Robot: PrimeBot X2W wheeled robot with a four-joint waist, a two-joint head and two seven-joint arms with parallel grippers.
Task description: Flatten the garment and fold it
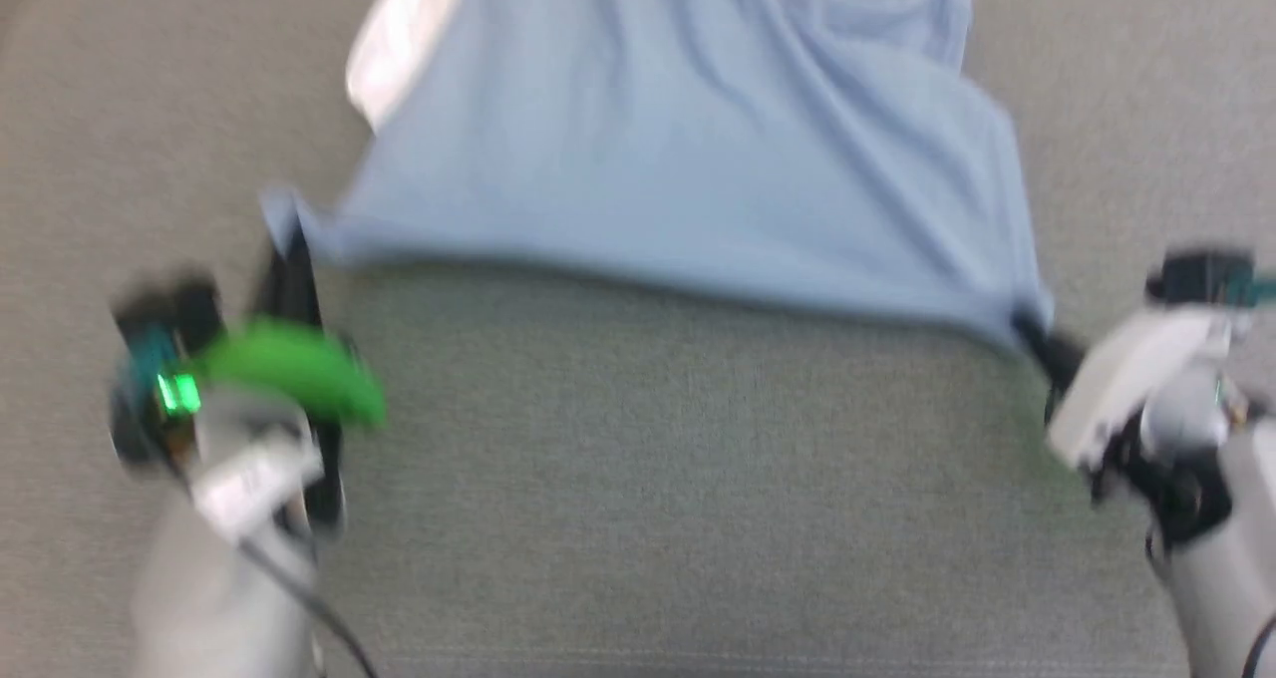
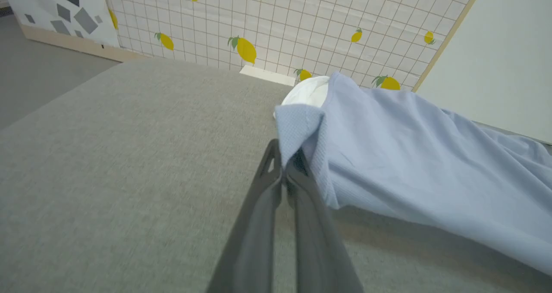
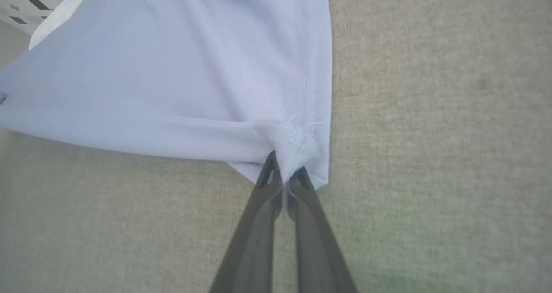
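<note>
Upholstery, grey and woven, lies nearest the robot, between the two arms. At the lower left of the blurred head view the left claw is clenched on one near corner of the shirt. In the left wrist view its dark fingers meet at the tips with a ribbed blue edge pinched between them. A green cover sits on that wrist. At the right, the right claw is clamped on the other near corner — the right wrist view shows bunched cloth and a stitched seam caught at its closed tips.

Between the two grips the near edge of the shirt runs taut, lifted off the upholstery with a shadow under it. Beyond that edge the light blue cloth slopes away in long creases and comes to rest on the surface farther out, with a loose flap at the far right. Something white shows at the far left end. Farthest off — in the left wrist view — stands a gridded wall printed with lemons.
</note>
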